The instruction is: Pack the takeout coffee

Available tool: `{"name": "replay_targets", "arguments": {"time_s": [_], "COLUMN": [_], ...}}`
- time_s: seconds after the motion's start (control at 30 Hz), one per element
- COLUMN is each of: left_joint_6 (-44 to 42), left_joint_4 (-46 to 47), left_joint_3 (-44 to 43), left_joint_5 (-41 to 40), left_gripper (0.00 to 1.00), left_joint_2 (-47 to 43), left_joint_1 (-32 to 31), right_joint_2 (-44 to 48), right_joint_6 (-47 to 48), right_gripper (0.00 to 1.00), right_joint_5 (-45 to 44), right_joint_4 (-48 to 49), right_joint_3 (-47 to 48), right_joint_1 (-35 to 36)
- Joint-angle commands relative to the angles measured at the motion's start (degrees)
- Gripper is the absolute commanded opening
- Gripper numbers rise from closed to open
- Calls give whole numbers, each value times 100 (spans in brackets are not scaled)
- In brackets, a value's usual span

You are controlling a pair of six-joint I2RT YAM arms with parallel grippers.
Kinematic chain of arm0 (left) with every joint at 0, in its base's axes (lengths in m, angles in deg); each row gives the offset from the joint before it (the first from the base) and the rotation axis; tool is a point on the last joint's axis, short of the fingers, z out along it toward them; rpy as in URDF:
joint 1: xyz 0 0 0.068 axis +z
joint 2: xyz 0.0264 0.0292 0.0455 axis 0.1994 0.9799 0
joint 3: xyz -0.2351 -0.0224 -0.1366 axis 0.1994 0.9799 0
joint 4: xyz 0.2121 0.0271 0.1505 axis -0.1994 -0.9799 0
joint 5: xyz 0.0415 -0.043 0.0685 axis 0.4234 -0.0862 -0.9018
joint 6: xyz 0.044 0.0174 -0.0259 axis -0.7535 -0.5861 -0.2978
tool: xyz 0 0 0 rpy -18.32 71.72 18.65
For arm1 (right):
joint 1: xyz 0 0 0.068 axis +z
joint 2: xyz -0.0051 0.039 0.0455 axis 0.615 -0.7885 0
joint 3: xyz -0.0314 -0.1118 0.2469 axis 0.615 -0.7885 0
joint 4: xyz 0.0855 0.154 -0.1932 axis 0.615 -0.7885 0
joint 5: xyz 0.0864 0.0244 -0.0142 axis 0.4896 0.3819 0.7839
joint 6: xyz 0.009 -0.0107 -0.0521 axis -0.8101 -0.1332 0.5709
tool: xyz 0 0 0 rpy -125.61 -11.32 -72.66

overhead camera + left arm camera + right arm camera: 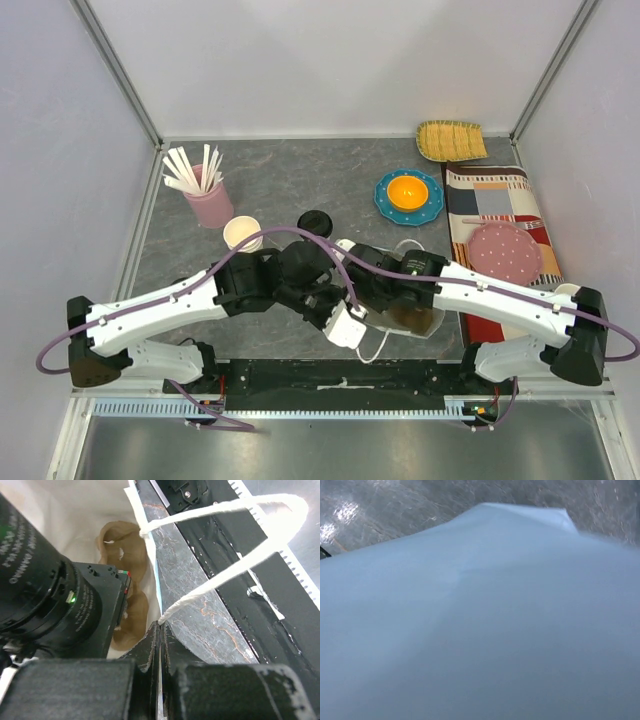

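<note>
Takeout coffee (315,221): upright on the worktop (280,180), black lid on, outside the paper bag (348,327), near its far-left corner.
Left gripper (159,632): pinched tight on the paper bag's rim, at the foot of a string handle (235,565).
Right gripper (376,291): closed, reaching into the paper bag; fingers hidden, grip on anything impossible to tell.
Brown moulded insert (122,545): inside the paper bag, against its white wall.
Lidless cups (242,233): beyond the paper bag, to its far left.

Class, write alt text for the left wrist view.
The left gripper is shut on the rim of a white paper bag, beside its cord handle. The right arm's black wrist reaches inside the bag, over something brown.
</note>
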Motion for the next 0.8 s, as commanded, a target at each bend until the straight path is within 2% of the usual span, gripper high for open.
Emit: {"name": "replay_targets", "arguments": {"time_s": [0.0, 0.13, 0.2, 0.5, 0.77], "left_joint_6": [172, 67, 119, 453, 647], "left_joint_4": [-198, -392, -392, 46, 161], "left_joint_3": [-391, -506, -532, -409, -436], "left_joint_5": [666, 746, 641, -18, 157], "left_gripper": [2, 2, 2, 2, 2], "left_joint_2": [-217, -165, -112, -32, -15], "left_joint_1": [288, 500, 544, 588, 851], "right_joint_2": [412, 966, 1239, 1337, 1336], "right_joint_6": [1591, 2574, 2744, 2814, 3052], "right_gripper": [0, 0, 0, 0, 0], "right_joint_5": [353, 1151, 1574, 2154, 2137], "right_joint_4": [410, 341, 279, -530, -644], "right_joint_3": [-258, -319, -346, -187, -1013], "right_joint_1": [-24, -453, -454, -454, -454]}}
